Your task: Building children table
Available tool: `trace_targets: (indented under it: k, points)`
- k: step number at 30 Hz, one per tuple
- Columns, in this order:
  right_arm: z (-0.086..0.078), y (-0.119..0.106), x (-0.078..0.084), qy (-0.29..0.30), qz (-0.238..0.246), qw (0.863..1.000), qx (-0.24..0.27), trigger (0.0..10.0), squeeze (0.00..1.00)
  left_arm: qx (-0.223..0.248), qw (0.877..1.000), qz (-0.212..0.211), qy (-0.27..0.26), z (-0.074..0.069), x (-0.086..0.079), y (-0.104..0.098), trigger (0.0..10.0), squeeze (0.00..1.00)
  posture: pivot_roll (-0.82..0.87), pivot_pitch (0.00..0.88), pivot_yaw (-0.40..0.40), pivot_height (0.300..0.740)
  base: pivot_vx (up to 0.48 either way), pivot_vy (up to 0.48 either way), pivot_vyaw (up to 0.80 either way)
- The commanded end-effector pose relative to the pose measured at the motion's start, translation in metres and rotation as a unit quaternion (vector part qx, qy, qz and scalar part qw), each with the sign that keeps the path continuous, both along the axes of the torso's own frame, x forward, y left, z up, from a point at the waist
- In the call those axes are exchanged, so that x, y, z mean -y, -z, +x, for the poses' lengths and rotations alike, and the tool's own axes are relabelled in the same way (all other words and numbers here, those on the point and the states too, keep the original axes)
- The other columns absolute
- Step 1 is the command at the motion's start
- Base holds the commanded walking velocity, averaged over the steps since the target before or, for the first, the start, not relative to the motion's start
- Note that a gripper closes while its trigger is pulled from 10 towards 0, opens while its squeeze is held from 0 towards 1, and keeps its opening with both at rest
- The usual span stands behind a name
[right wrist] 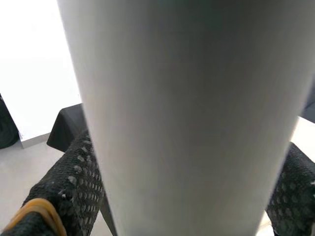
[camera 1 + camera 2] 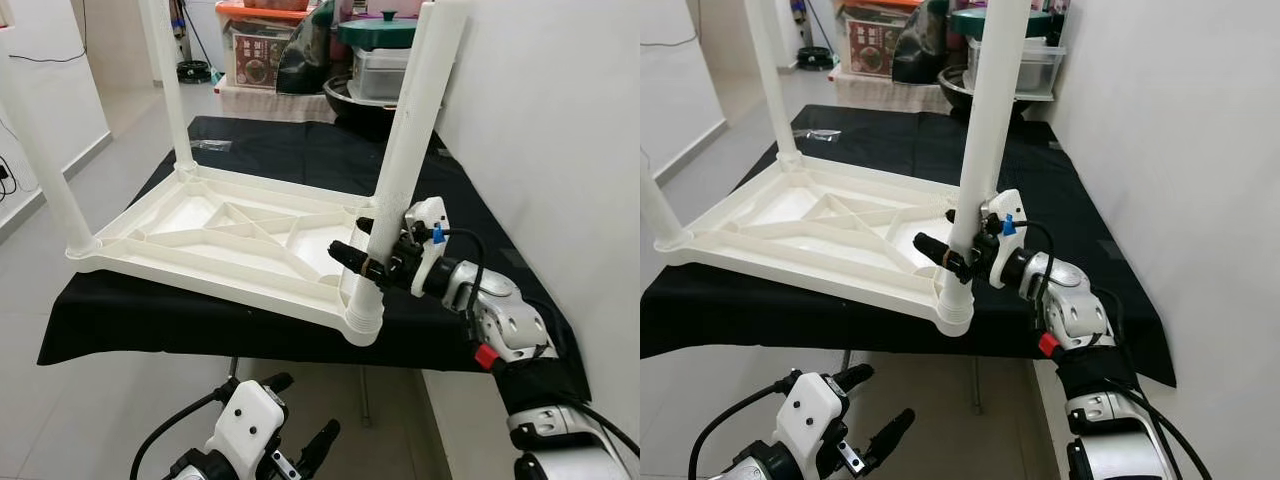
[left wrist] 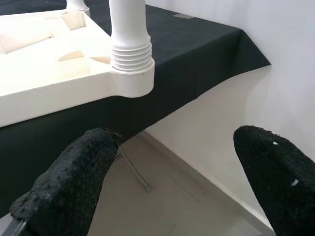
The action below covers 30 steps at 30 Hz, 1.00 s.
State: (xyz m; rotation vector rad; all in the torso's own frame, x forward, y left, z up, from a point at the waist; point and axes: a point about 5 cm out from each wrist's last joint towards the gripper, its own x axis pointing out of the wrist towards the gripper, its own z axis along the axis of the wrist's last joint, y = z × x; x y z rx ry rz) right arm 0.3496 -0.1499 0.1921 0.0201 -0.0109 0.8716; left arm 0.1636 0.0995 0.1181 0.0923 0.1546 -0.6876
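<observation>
**Right gripper clamps the near leg**

The white children's tabletop lies upside down on the black-draped table. At its 4 o'clock corner, the right gripper squeezes the upright leg. The left gripper hangs below at 6 o'clock, fingers spread, holding nothing.

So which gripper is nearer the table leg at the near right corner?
Right. The right gripper has its fingers around the table leg, just above its socket. The left gripper hangs open below the tabletop edge, apart from it.
</observation>
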Motion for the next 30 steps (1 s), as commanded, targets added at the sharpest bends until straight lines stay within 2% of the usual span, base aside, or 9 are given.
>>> trace_targets:
  k: [1, 11, 12, 13, 14, 29, 30]
  points:
    - [0.001, -0.003, -0.004, -0.005, 0.0, 1.0, 0.011, 10.0, 0.0, 0.002, 1.0, 0.002, 0.002, -0.001, 0.001, 0.0, 10.0, 0.0, 0.13, 0.0, -0.101, 0.74, 0.0, 0.0, 0.0]
    - [0.003, -0.004, -0.008, -0.005, 0.005, 1.0, 0.024, 10.0, 0.0, 0.0, 1.0, 0.003, 0.002, -0.001, 0.001, 0.001, 10.0, 0.0, 0.13, 0.0, -0.099, 0.74, 0.0, 0.0, 0.0]
    - [0.003, -0.004, -0.009, -0.002, 0.008, 1.0, 0.024, 6.5, 0.0, -0.001, 1.0, 0.003, 0.002, -0.001, 0.001, 0.001, 10.0, 0.0, 0.13, 0.0, -0.1, 0.74, 0.0, 0.0, 0.0]
    - [0.004, -0.004, -0.009, 0.0, 0.011, 1.0, 0.023, 6.5, 0.0, -0.001, 1.0, 0.003, 0.002, -0.001, 0.001, 0.001, 10.0, 0.0, 0.13, 0.0, -0.099, 0.74, 0.0, 0.0, 0.0]
    - [0.004, -0.004, -0.009, 0.0, 0.01, 1.0, 0.025, 0.0, 0.0, -0.001, 1.0, 0.004, 0.002, -0.001, 0.001, 0.001, 10.0, 0.0, 0.13, 0.0, -0.099, 0.74, 0.0, 0.0, 0.0]
    - [0.003, 0.0, -0.014, 0.018, 0.01, 0.999, 0.035, 0.0, 0.0, 0.002, 1.0, 0.005, -0.012, 0.002, -0.003, 0.001, 10.0, 0.0, 0.13, 0.004, -0.1, 0.74, 0.0, 0.0, 0.0]
    - [0.004, 0.001, -0.016, 0.034, 0.015, 0.999, 0.037, 0.0, 0.0, 0.005, 1.0, 0.009, -0.016, 0.003, -0.005, 0.0, 10.0, 0.0, 0.13, 0.005, -0.099, 0.74, 0.0, 0.0, 0.0]
